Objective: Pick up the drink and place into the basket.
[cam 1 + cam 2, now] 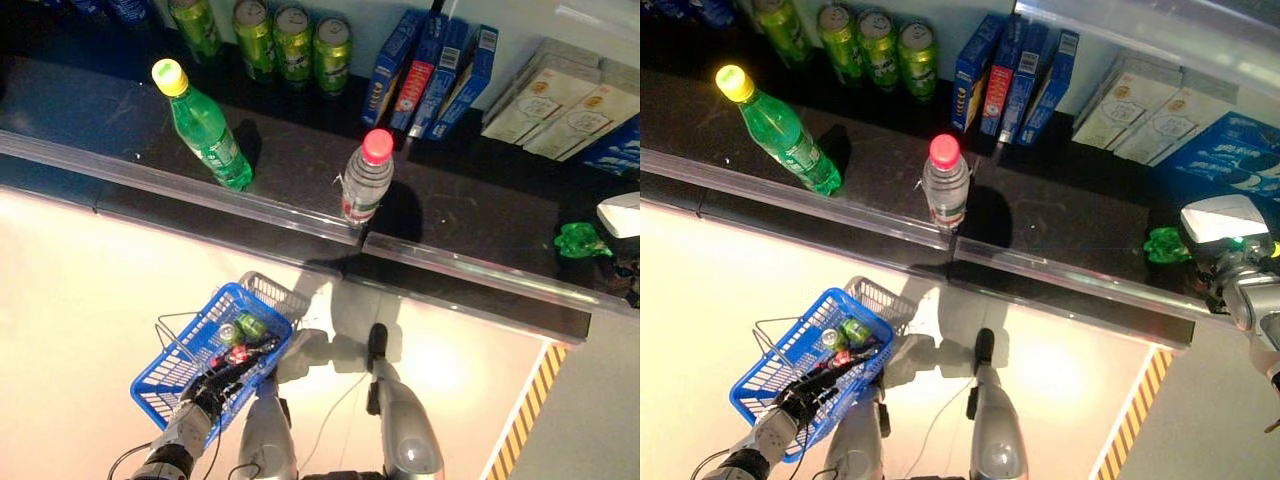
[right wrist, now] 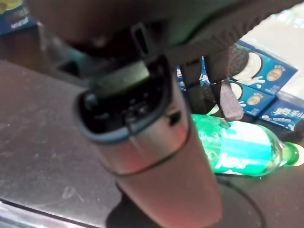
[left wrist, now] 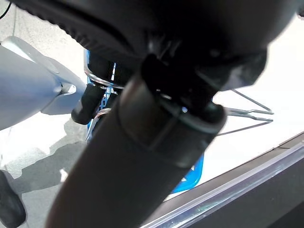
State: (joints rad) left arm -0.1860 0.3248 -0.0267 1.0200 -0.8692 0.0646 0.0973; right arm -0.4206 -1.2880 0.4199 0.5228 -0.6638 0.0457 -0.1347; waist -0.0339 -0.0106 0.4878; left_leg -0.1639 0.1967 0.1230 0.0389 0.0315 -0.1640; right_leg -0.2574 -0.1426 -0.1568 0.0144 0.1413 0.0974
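My left hand (image 1: 213, 392) is at the lower left, shut on the handle of a blue basket (image 1: 160, 385) that holds two green cans (image 1: 250, 325) and a red item. My right hand (image 1: 1232, 270) hangs over the dark shelf at the far right, at a green bottle (image 2: 237, 147) lying on its side, seen end-on from above (image 1: 1164, 245). The hand's fingers (image 2: 229, 85) are closed around that bottle and grip it. A green bottle with a yellow cap (image 1: 210, 135) and a clear bottle with a red cap (image 1: 367, 182) stand at the shelf's front.
Green cans (image 1: 290, 45) line the back of the shelf, with blue boxes (image 1: 430, 75) and white boxes (image 1: 560, 100) to their right. A clear rail (image 1: 250, 207) runs along the shelf's front edge. Yellow-black tape (image 1: 530, 415) marks the floor.
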